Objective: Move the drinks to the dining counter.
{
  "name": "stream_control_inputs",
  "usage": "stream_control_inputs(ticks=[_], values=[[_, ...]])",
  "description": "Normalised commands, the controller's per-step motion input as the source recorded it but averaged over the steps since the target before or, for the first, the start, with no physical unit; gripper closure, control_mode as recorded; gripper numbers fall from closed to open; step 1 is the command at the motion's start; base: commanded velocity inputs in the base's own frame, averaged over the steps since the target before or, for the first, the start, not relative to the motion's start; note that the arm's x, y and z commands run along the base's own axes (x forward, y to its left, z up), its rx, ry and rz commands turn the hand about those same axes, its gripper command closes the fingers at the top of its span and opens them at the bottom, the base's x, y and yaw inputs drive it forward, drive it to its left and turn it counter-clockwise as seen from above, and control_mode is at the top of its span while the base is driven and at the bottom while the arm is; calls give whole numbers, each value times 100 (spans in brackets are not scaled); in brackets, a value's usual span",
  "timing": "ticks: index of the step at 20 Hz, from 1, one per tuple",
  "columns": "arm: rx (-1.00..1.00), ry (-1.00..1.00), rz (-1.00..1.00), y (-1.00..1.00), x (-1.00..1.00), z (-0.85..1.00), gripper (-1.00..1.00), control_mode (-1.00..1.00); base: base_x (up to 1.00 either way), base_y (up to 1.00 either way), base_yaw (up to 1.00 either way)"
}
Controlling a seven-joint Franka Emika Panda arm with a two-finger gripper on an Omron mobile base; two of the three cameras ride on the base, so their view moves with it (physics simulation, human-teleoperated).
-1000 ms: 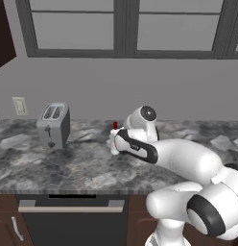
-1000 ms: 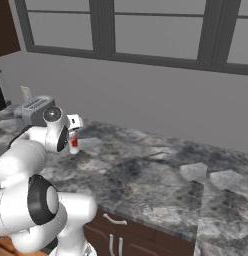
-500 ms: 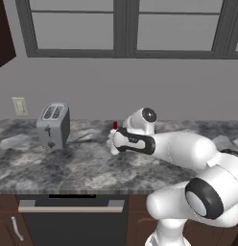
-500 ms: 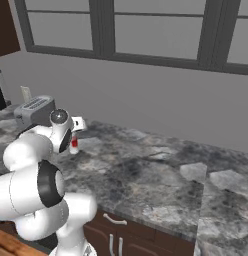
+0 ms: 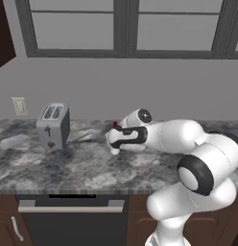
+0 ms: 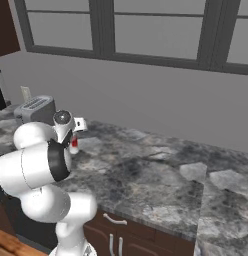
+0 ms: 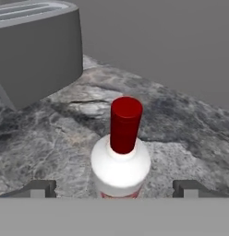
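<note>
hand lowered nearer | red-capped bottle [image 7: 121,161] base hidden | fingers [image 7: 40,189] spread

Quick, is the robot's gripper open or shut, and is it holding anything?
Gripper: open, holding nothing; the red-capped bottle stands between its fingertips.

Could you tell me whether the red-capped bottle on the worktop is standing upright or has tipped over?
Upright. In the hand view the red-capped bottle stands on the marbled worktop with its cap pointing straight up, between the open gripper fingertips.

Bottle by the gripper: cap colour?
Red cap on a white bottle; clearest in the hand view.
</note>
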Motion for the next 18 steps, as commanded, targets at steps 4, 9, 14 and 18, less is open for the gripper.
stream_control_inputs(ticks=[4,9,14,18], values=[[4,0,0,5,26,-20,-100,-100,0,0,0],[5,0,0,0,21,-23,-100,-100,0,0,0],[3,0,0,0,4,-21,-100,-100,0,0,0],[3,0,0,0,1,-22,-100,-100,0,0,0]])
